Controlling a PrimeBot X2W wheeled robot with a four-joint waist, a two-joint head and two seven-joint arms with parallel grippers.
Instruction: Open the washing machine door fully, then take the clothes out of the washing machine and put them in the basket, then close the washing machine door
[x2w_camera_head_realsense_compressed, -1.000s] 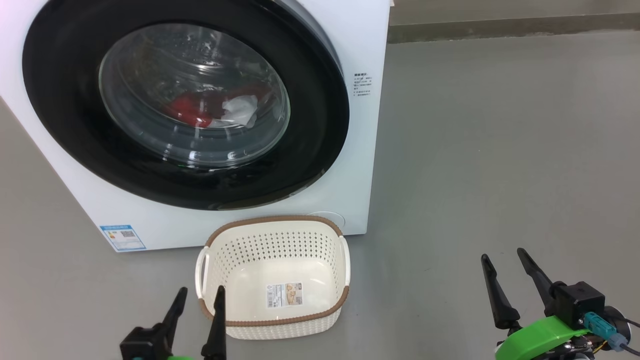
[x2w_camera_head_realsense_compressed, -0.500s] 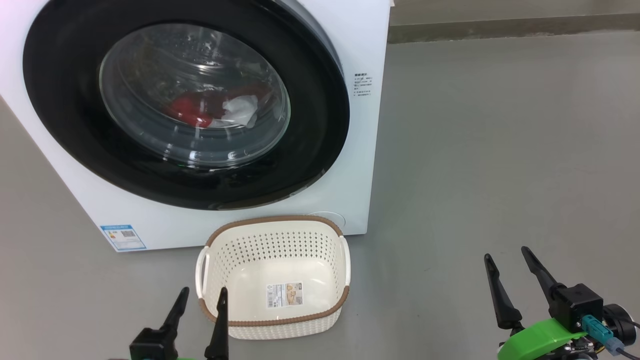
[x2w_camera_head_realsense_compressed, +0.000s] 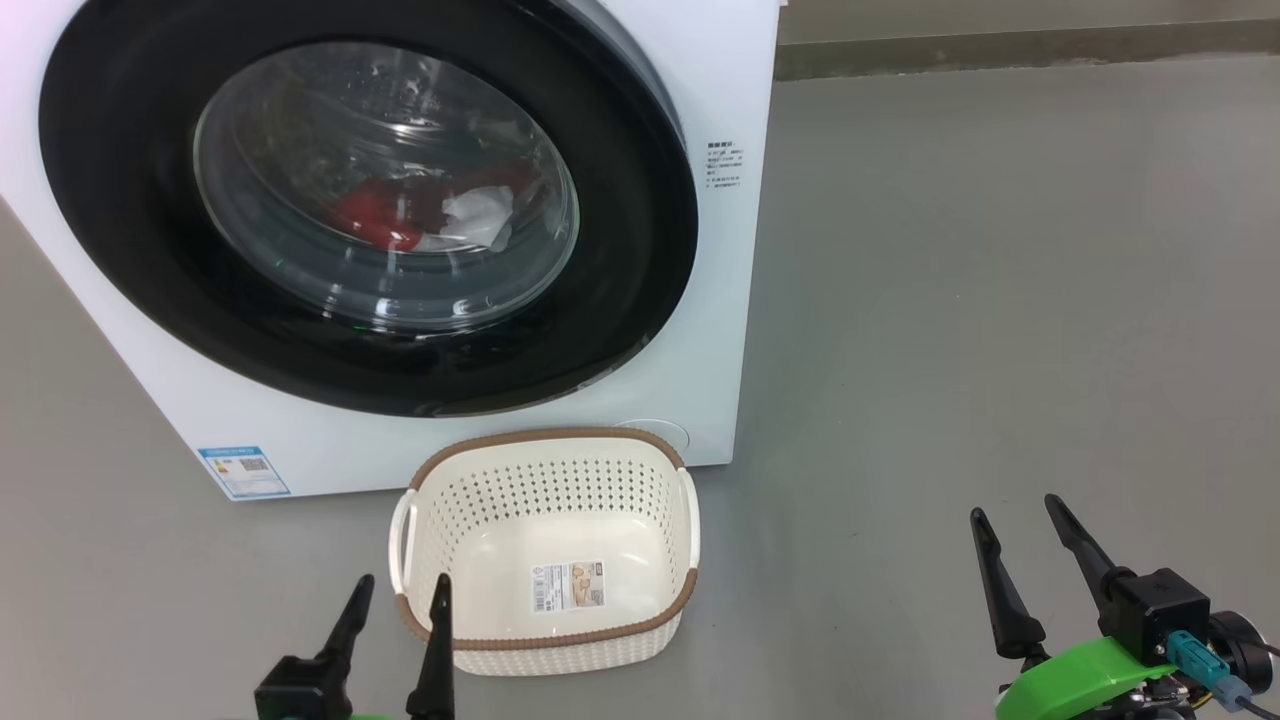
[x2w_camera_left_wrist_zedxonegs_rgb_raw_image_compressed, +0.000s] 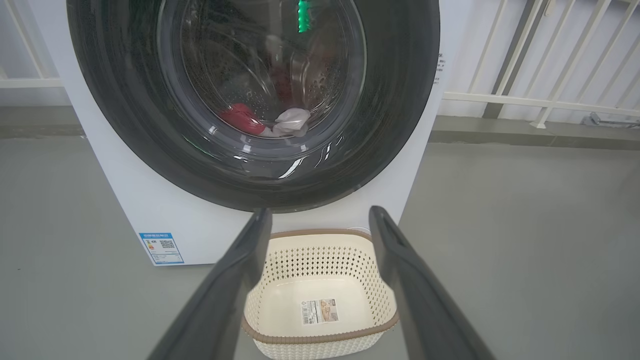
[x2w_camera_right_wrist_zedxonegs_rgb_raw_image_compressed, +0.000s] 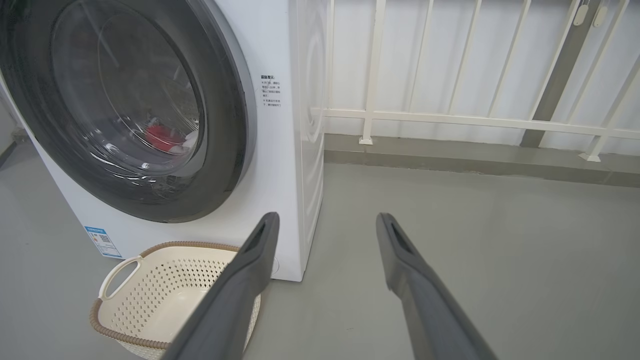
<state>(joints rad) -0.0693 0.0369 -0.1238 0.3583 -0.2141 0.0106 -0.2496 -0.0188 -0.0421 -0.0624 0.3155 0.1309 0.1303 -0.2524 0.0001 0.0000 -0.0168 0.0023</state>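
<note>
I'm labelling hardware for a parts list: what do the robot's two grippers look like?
The left gripper and right gripper each have two long, tapering black fingers. The right one also shows a bright green curved shell and a teal connector with a cable.

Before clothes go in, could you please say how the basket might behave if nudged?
The basket looks like thin perforated plastic and stands empty, so probably light. On the smooth grey floor it would likely slide if bumped. Its broad flat bottom suggests little tipping risk.
</note>
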